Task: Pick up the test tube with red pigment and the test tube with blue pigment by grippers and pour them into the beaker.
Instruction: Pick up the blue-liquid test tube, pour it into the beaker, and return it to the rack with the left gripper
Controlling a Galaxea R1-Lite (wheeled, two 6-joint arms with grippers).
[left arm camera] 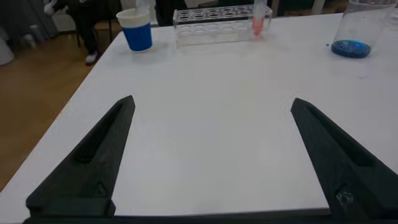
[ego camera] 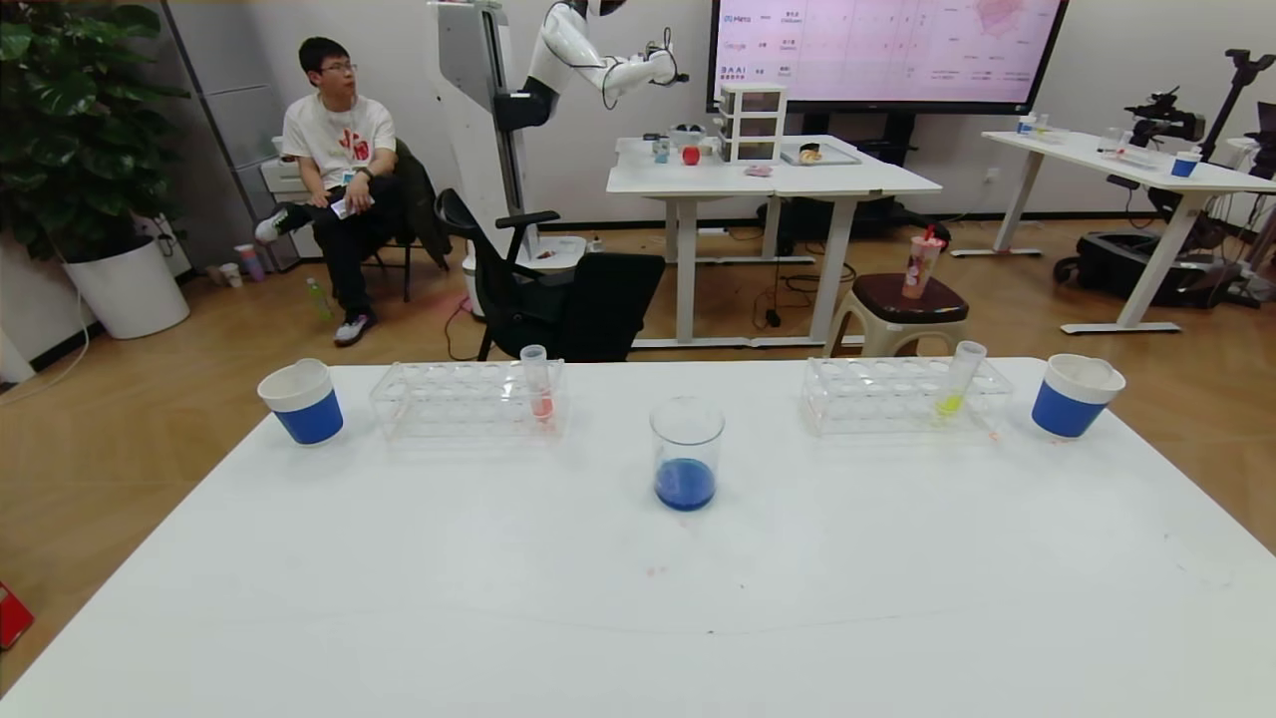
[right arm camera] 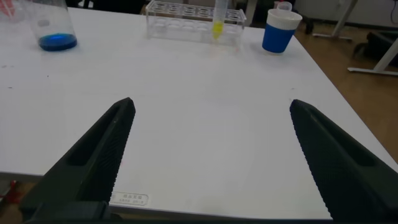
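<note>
- The left gripper hung low over the near part of the white table, its two black fingers spread wide with only bare tabletop between them.
- The right gripper mirrored it on the other side — fingers apart, nothing held.
- Neither arm showed in the head view.
- The beaker stood upright at mid-table, between the two clear racks and a little nearer the robot, with a shallow pool of blue liquid in its bottom.
- The left rack held one tube of red liquid, and the right rack held one yellow-green tube. The first is the task's red tube; neither is the blue one.
- No tube of bright blue liquid could be made out. Something clear poked from the left paper cup and from the right paper cup in the wrist views, but what it was could not be told.
- Judged from the blue in the beaker, the pouring looked half done, and the arms seemed parked.
- If a reach remained, doing it well would mean confirming the tube's colour first. The gripper should then close on the upper glass, lift straight up clear of the rack, and tip slowly over the beaker's rim without knocking it.
</note>
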